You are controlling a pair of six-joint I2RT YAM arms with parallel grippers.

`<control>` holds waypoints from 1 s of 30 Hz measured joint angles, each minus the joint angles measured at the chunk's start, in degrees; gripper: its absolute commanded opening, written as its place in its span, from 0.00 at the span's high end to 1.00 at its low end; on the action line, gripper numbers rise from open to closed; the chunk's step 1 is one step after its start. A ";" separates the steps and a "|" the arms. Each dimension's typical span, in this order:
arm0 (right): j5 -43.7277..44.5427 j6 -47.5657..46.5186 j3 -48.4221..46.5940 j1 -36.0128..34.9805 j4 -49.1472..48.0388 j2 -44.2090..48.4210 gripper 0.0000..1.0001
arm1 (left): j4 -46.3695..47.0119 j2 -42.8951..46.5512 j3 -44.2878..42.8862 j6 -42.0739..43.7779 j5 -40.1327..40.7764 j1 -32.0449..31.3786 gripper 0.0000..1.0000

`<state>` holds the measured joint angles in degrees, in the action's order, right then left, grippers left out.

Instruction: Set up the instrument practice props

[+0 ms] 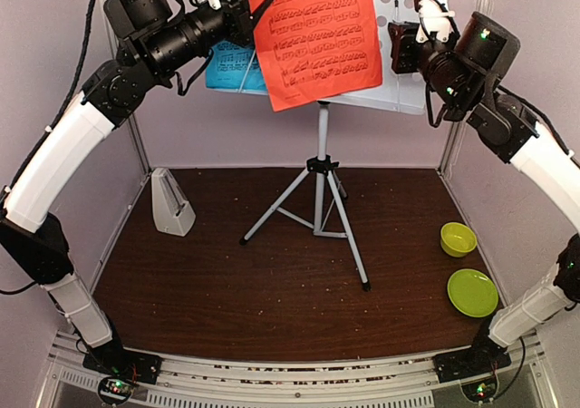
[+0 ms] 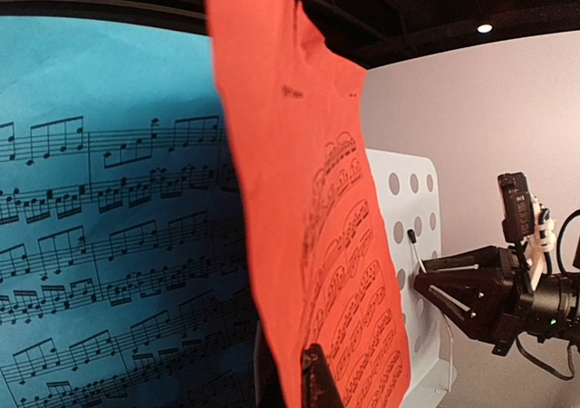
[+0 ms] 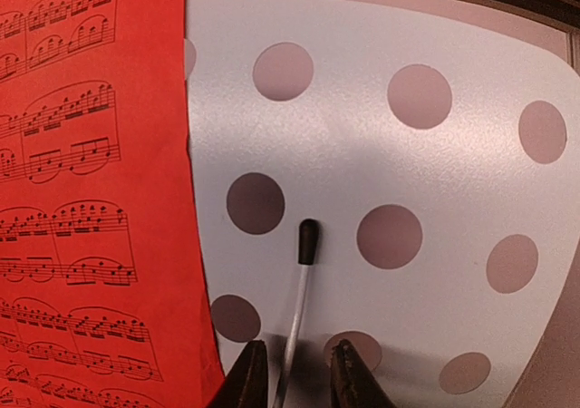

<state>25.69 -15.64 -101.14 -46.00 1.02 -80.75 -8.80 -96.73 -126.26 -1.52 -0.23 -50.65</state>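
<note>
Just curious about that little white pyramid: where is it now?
In the top view, the white pyramid metronome stands upright on the dark table, near its left edge, left of the tripod legs.

Premises: a robot test cell in a laboratory, not a music room. Taken from the music stand (image 1: 322, 140): pale panel walls (image 1: 227, 136) on metal posts (image 1: 138, 145) stand close behind and to both sides. A dark wood-grain table (image 1: 272, 281) lies beneath. An aluminium rail (image 1: 299, 376) in front carries the left arm's base (image 1: 118, 364) and the right arm's base (image 1: 471, 364).
</note>
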 measured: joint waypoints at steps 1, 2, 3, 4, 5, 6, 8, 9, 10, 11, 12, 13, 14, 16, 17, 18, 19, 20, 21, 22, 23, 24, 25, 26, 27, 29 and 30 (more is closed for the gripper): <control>-0.24 0.37 -0.31 0.07 0.04 -0.28 0.86 | 0.07 0.00 0.00 0.24 0.13 -0.04 1.00; -0.44 0.63 -0.55 0.11 0.11 -0.52 0.90 | 0.20 0.00 0.00 0.46 0.28 -0.11 1.00; -0.68 1.05 -0.70 0.13 0.09 -0.72 0.93 | 0.24 0.00 0.00 0.70 0.48 -0.20 1.00; -1.03 1.16 -0.72 0.17 0.11 -0.79 0.95 | 0.28 0.00 0.00 1.01 0.66 -0.31 1.00; -1.53 1.51 -0.72 0.17 0.09 -0.81 0.97 | 0.35 0.00 0.00 1.25 0.85 -0.39 1.00; -2.01 1.29 -0.72 0.15 0.13 -0.81 0.99 | 0.39 0.00 0.00 1.44 0.98 -0.48 1.00; -3.43 1.22 -0.68 0.13 0.09 -0.83 1.00 | 0.63 0.00 0.00 1.92 1.33 -0.57 1.00; -3.93 1.18 -0.52 0.15 0.00 -0.79 1.00 | 0.85 0.00 0.00 2.14 1.51 -0.61 1.00; -4.50 0.92 -0.39 0.17 -0.20 -0.79 1.00 | 1.07 0.00 0.00 2.54 1.64 -0.70 1.00; -5.01 0.55 0.13 0.17 -0.79 -0.66 1.00 | 1.29 0.00 0.00 2.82 1.79 -0.74 1.00; -5.40 0.31 0.66 0.17 -1.27 -0.52 1.00 | 1.46 0.00 0.00 3.19 2.01 -0.81 1.00; -5.84 -0.09 1.42 0.17 -2.21 -0.24 1.00 | 1.57 -0.02 0.00 3.43 2.21 -0.83 1.00; -6.32 -0.63 2.32 0.17 -3.26 0.07 1.00 | 1.68 -0.02 0.00 3.72 2.45 -0.85 1.00; -7.34 -1.66 4.76 0.17 -6.08 1.14 1.00 | 1.95 -0.11 0.00 4.15 2.80 -0.85 1.00; -7.82 -2.19 5.88 0.17 -7.28 1.68 1.00 | 2.12 -0.15 -0.02 4.37 2.82 -0.85 1.00; -8.28 -2.67 6.99 0.17 -8.63 2.19 1.00 | 2.27 -0.37 -0.24 4.57 2.80 -0.85 1.00; -8.81 -3.23 7.87 0.17 -9.84 2.56 1.00 | 2.34 -0.72 -0.68 4.81 2.78 -0.87 1.00; -9.22 -3.72 8.57 0.17 -10.80 2.80 1.00 | 2.43 -1.14 -1.25 5.03 2.73 -0.90 1.00; -9.66 -4.20 9.25 0.17 -11.74 2.95 1.00 | 2.47 -1.66 -1.97 5.31 2.58 -0.90 1.00; -10.21 -4.83 9.75 0.20 -12.68 3.02 1.00 | 2.64 -2.21 -2.58 5.62 2.36 -0.90 1.00; -10.71 -5.49 10.21 0.20 -13.46 3.04 1.00 | 2.75 -2.73 -3.04 6.01 2.14 -0.92 1.00; -11.04 -5.92 10.60 0.20 -14.19 3.06 1.00 | 2.75 -3.13 -3.45 6.34 1.92 -0.94 1.00; -11.45 -6.58 11.06 0.20 -15.04 3.13 1.00 | 2.84 -3.67 -3.80 6.73 1.66 -0.94 1.00; -11.89 -6.99 11.67 0.20 -15.93 3.30 1.00 | 2.86 -4.04 -3.96 7.15 1.40 -0.94 1.00; -12.20 -7.19 12.11 0.20 -16.48 3.45 1.00 | 2.91 -4.46 -4.17 7.58 1.14 -0.96 1.00; -12.90 -7.87 12.94 0.20 -17.70 3.72 1.00 | 3.02 -5.62 -4.94 8.59 0.26 -1.01 1.00; -13.22 -8.13 13.16 0.24 -18.18 3.72 1.00 | 3.06 -6.10 -5.22 9.09 -0.15 -1.05 1.00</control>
<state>12.47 -23.77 -87.99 -45.76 -17.17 -77.03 -5.74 -102.83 -131.48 7.57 -0.38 -51.70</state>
